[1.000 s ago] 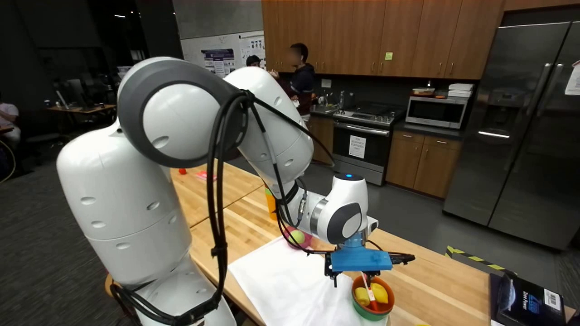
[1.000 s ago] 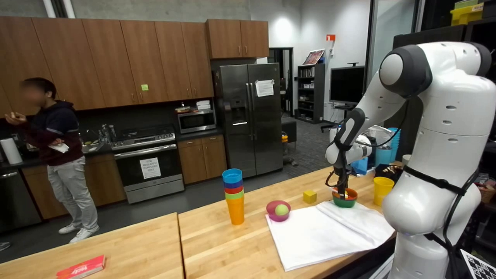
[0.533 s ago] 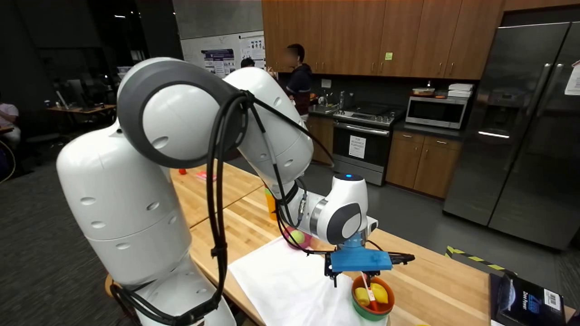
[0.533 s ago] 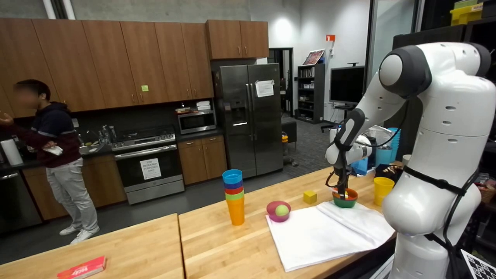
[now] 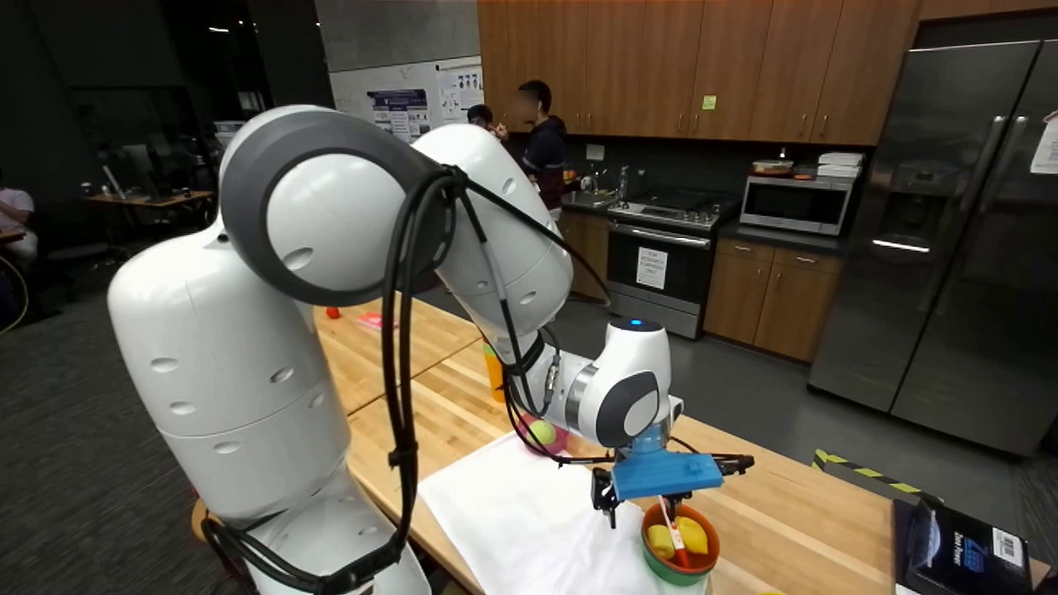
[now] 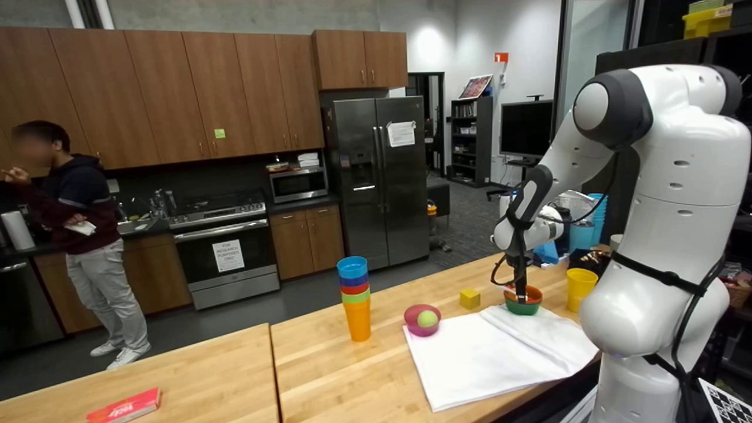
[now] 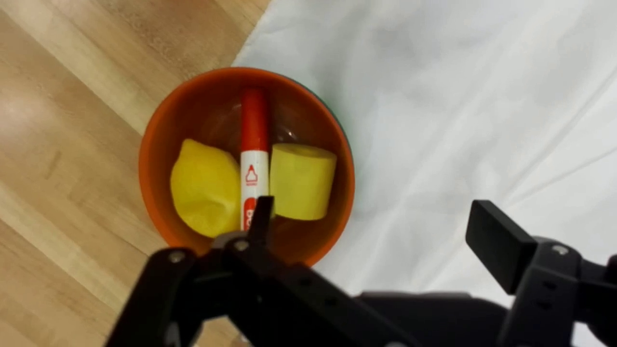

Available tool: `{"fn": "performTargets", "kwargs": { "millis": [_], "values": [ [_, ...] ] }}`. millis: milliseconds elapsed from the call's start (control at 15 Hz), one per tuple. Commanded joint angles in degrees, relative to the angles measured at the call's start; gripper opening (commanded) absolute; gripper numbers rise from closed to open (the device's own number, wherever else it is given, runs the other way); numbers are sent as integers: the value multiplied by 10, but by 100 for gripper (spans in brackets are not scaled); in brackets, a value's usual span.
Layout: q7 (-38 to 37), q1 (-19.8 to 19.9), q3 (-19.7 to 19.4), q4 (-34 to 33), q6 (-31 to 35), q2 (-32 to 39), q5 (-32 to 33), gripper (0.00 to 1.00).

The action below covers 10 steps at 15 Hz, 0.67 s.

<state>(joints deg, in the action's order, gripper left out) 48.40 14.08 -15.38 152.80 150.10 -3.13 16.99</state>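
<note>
Red-and-white marker (image 7: pixel 254 159) lies in the bowl (image 7: pixel 202 96) in the wrist view, between a lemon (image 7: pixel 205 188) and a yellow cylinder (image 7: pixel 303 180). The jaws of the gripper (image 7: pixel 381 231) stand wide apart and hold nothing: one finger (image 7: pixel 262 219) reaches over the bowl and overlaps the marker's white part, while the other hangs outside the bowl, above the white cloth (image 7: pixel 434 120). So the marker lies at the bowl-side finger, not midway across the gap, with its long axis roughly square to a line joining the fingertips.

In an exterior view, the marker's red end sits low in the bowl (image 5: pixel 678 576) and its white end slants up past the bowl's rim, close by that same finger; whether they touch, I cannot tell.

In an exterior view, the gripper overlaps the bowl (image 6: pixel 524 309) almost edge-on, so the jaws' spread cannot be read; a yellow cube (image 6: pixel 470 299) stands near the bowl.
</note>
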Motion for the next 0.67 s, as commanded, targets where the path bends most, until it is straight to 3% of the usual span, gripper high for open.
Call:
{"fn": "performTargets", "kwargs": {
  "millis": [0, 267, 600],
  "values": [
    [13, 8, -3, -3, 32, 5, 46, 100],
    [-1, 16, -7, -2, 83, 11, 110, 100],
    [16, 17, -10, 5, 156, 24, 95, 100]
  ]
}}
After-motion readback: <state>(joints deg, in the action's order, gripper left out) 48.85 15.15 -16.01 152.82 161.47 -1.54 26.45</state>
